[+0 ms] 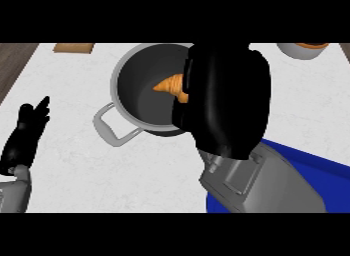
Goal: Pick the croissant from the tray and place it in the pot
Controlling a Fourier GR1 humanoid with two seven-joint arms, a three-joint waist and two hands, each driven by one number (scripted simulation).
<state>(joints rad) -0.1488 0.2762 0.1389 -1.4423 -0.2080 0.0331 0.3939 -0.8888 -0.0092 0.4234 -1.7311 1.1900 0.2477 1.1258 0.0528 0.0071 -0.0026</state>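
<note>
Right hand point(226, 100) half-hiding croissant point(171, 86)

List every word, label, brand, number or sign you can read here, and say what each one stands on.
None: no readable text shows anywhere in the head view. The pot, the croissant, the blue tray, the right hand, the left hand and the white counter all bear no lettering or marks.

Pot point(134, 75) centre — tray point(333, 182) right, nearer; croissant point(172, 86) over pot.
</note>
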